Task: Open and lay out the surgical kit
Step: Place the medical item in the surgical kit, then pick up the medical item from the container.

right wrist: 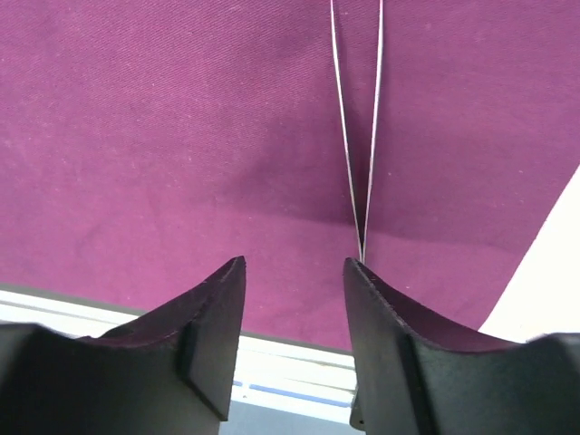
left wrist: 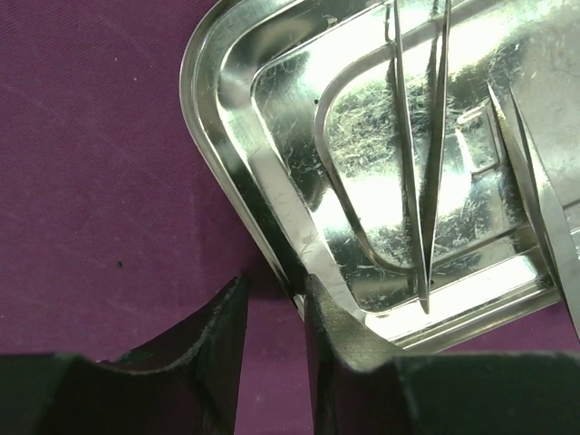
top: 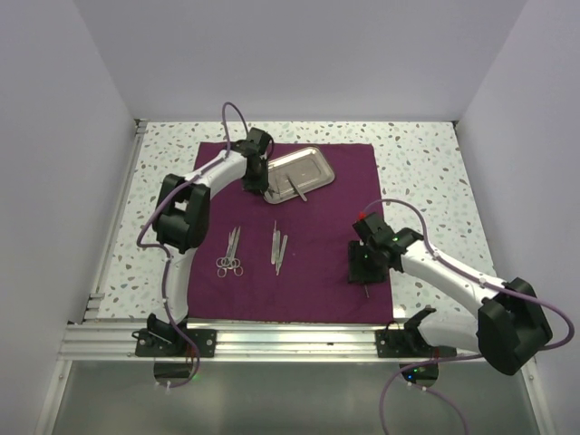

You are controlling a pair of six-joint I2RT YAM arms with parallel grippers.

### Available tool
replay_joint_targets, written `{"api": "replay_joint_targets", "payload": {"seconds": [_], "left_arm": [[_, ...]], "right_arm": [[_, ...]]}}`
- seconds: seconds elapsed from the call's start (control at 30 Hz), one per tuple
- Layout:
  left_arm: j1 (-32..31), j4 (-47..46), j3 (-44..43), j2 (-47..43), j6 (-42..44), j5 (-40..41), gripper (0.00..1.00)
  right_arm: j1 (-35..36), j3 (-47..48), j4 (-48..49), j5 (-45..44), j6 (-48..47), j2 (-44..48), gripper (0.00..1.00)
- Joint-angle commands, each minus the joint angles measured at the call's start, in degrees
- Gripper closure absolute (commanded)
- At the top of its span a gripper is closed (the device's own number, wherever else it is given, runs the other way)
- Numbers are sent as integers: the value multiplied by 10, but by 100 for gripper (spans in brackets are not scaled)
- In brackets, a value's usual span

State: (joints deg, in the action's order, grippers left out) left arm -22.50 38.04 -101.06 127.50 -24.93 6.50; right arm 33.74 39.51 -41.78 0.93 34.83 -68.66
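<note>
The small rectangular steel tray sits on the far middle of the dark purple cloth wrap, thin silver tweezers in it; nearer, two ring-handled silver instruments lie just left of slim steel scalpel handles.

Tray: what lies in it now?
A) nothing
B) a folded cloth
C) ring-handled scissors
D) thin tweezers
D: the left wrist view shows tweezers lying inside the tray, while the ring-handled tools lie out on the cloth.
</note>
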Motion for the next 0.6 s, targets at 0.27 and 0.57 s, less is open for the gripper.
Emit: {"api": "replay_joint_targets", "payload": {"seconds": [0.27,0.57], "left_arm": [[6,-29,-2,22,22,7,100],[12,-24,-24,20,78,9,100]], "right_arm": [[2,171,-50,-8,-63,-60,46],[1,425,-78,-32,-114,-252,42]]}}
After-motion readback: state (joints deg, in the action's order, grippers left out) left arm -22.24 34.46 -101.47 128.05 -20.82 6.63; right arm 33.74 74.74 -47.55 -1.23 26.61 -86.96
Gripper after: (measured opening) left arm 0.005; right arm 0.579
